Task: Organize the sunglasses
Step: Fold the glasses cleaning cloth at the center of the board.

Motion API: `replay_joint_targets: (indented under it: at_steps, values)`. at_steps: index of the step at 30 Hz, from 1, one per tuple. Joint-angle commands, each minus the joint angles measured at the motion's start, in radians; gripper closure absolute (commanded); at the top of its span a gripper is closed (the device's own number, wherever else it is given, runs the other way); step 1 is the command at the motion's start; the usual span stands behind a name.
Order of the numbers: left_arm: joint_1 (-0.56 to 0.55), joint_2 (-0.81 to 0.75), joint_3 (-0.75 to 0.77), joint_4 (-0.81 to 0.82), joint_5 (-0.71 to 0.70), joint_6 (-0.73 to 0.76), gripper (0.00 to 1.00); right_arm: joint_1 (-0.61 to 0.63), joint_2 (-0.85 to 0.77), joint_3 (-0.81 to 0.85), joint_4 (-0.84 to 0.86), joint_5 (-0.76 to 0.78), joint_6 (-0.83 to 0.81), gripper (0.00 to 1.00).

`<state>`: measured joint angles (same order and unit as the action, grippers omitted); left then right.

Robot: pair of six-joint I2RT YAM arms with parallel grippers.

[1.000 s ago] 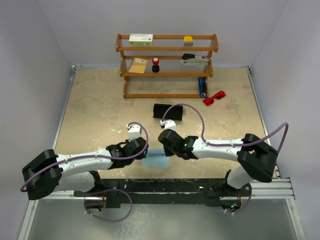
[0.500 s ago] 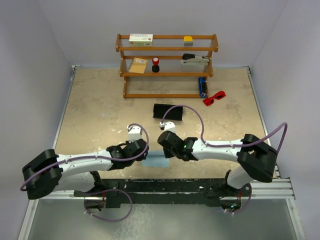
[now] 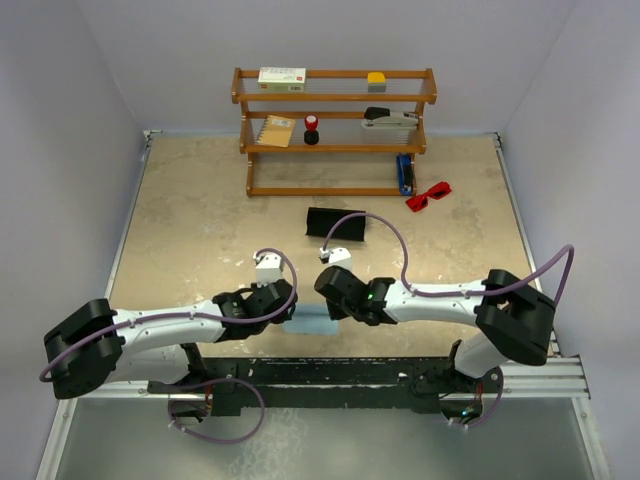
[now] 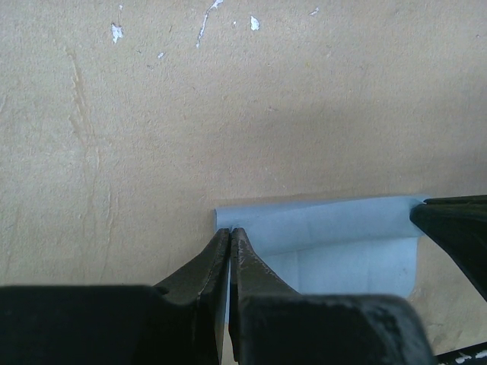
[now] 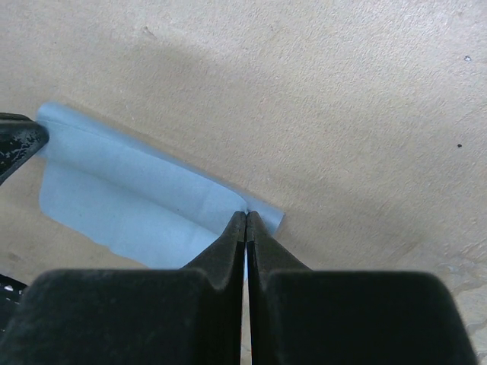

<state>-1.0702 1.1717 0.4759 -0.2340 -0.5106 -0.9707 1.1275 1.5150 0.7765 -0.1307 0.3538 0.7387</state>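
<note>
The red sunglasses [image 3: 428, 194] lie on the table at the right of the wooden shelf [image 3: 334, 132], far from both grippers. A light blue cloth [image 3: 312, 323] lies near the table's front edge, with its far edge folded over. My left gripper [image 3: 289, 313] is shut on the cloth's left corner, as the left wrist view shows [image 4: 230, 230] with the cloth [image 4: 335, 243]. My right gripper [image 3: 336, 311] is shut on the cloth's right corner, as the right wrist view shows [image 5: 246, 214] with the cloth [image 5: 129, 194]. A black case [image 3: 336, 224] lies beyond the grippers.
The shelf holds a white box [image 3: 282, 78], a yellow block [image 3: 376, 77], a tan booklet [image 3: 277, 130], a red and black item [image 3: 311, 128] and a stapler-like tool [image 3: 389, 118]. A blue object [image 3: 404, 172] leans at its right foot.
Both grippers have shifted a little toward the near edge, drawing the cloth's far edge with them. Less of the cloth shows. The sunglasses and case have not moved.
</note>
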Motion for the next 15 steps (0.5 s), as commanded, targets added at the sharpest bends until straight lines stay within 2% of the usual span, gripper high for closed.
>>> replay_joint_targets:
  at_steps: [1,15]
  values:
    - [-0.009,-0.022,-0.003,0.004,-0.030,-0.024,1.00,0.012,-0.042,-0.008,-0.018,0.043,0.026,1.00]
    - [-0.024,-0.029,0.000,-0.011,-0.039,-0.040,1.00,0.029,-0.065,-0.024,-0.036,0.050,0.049,1.00]
